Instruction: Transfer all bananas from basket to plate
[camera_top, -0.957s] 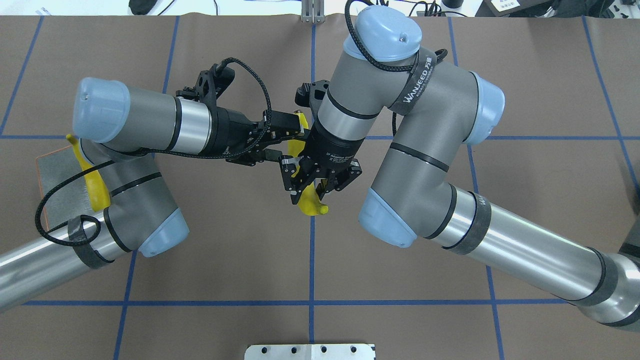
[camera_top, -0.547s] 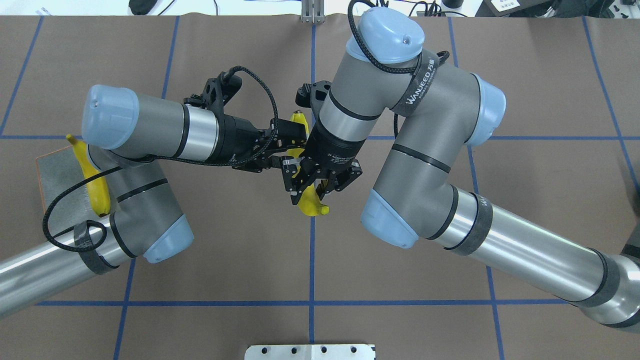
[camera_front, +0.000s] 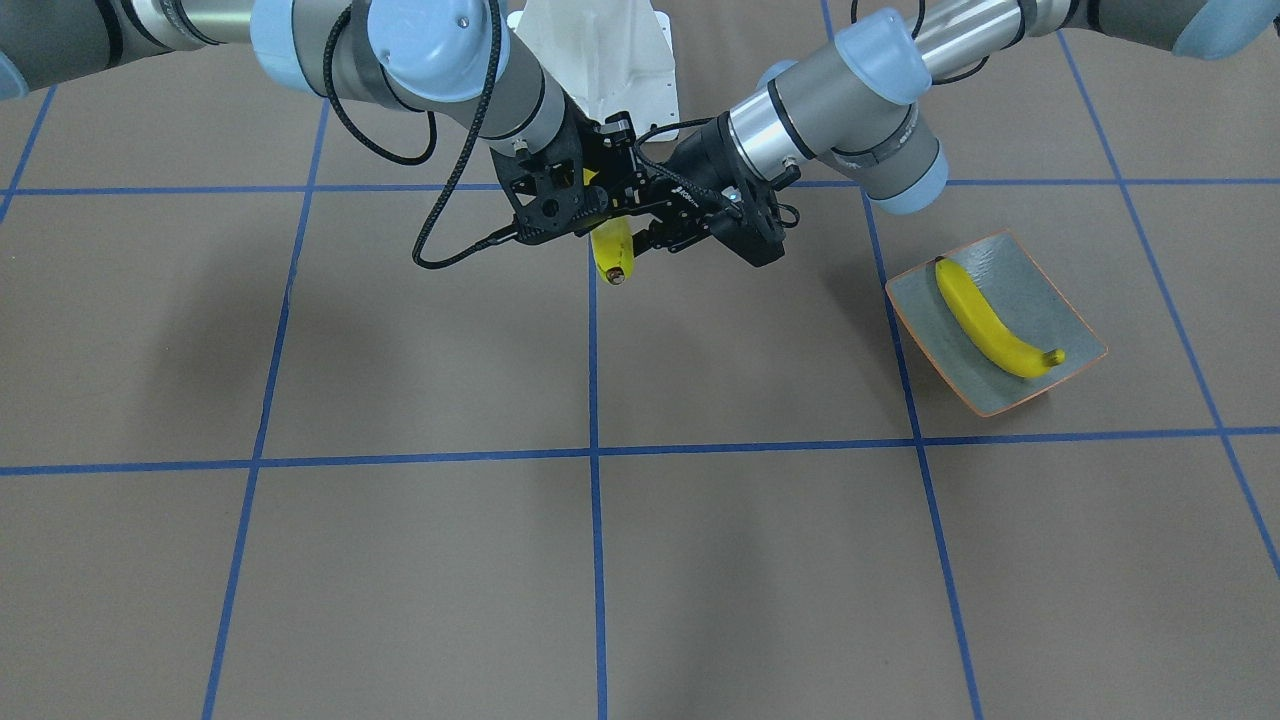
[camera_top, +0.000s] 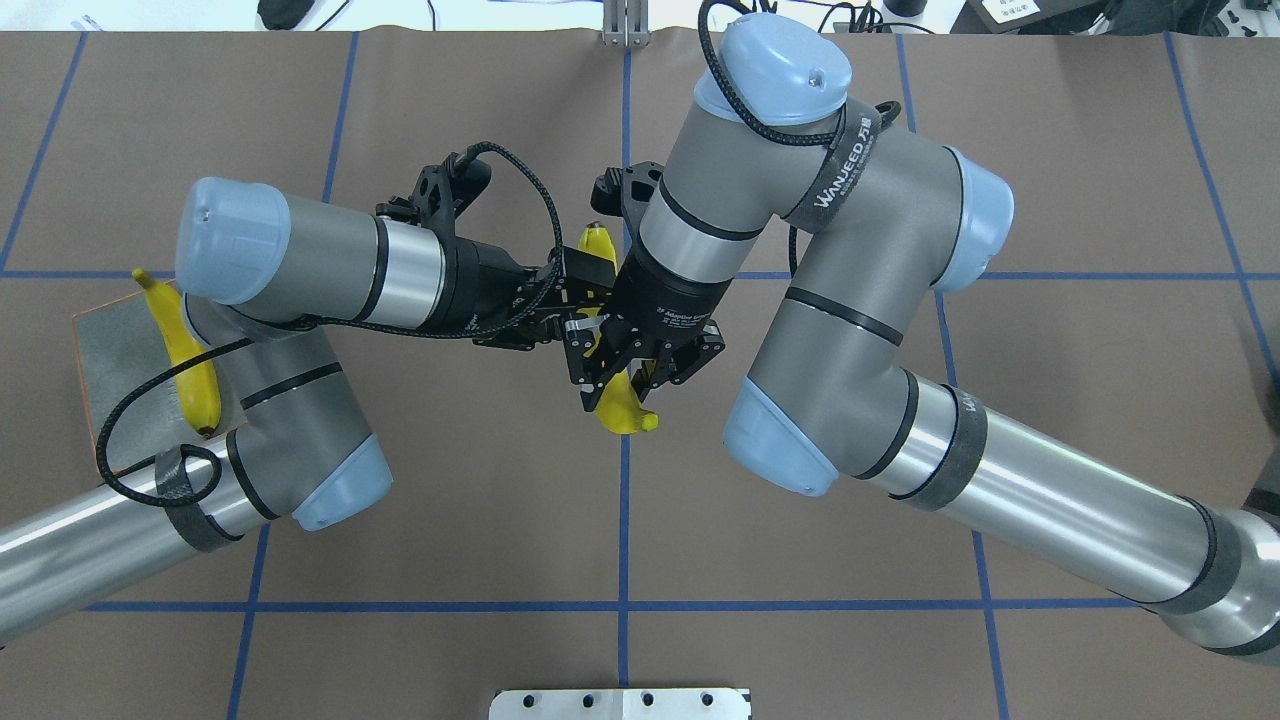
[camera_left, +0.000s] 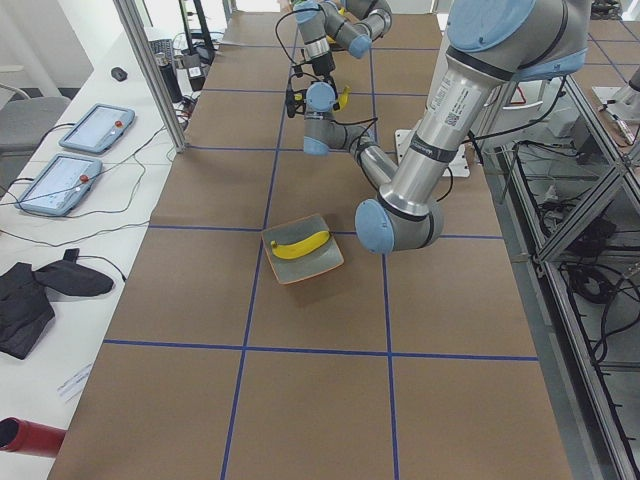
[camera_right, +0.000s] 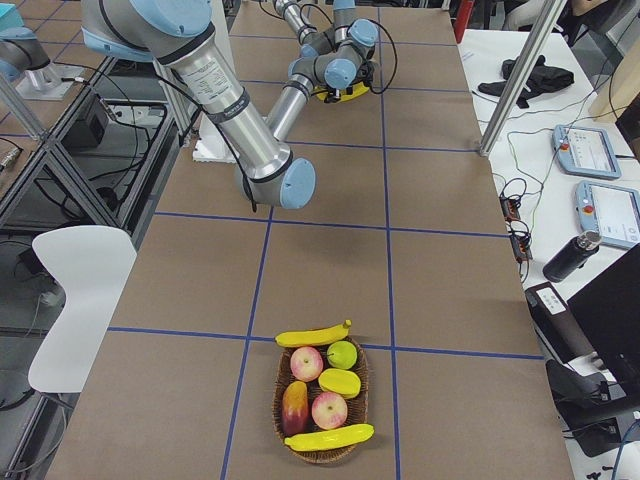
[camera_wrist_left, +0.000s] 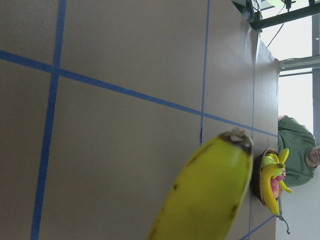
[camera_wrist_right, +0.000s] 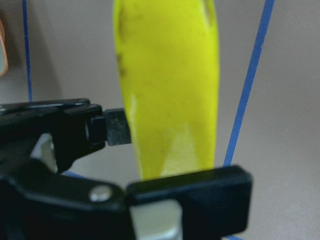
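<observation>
Gripping, right gripper (camera_top: 625, 385): both fingers closed on the held banana (camera_top: 626, 410), on the part nearer the robot; yellow end pokes out past the fingers in the overhead view.
left gripper (camera_top: 580, 298): reaches in at a slant from the side, jaws apart, one finger on each side of the same banana, between the right gripper and the dark tip; not yet squeezed.
held banana: off the table (camera_front: 400, 350), lengthwise over the centre line (camera_top: 623, 520), dark tip toward the operators' side; fills much of both wrist views.
plate (camera_front: 1035, 300): on the robot's left, well apart from both grippers, askew to the blue grid; partly under the left arm in the overhead view.
plate banana (camera_front: 985, 318): lies inside, roughly in line with the plate's sides, almost edge to edge.
basket (camera_right: 277, 405): at the table's end on the robot's right, well apart from both arms.
basket bananas (camera_right: 315, 335): two; one across the end nearer the arms, inside or on the rim cannot be told; the other along the opposite end.
other fruit (camera_right: 330, 410): red apples, a green one and mangoes, packed between those two bananas.
</observation>
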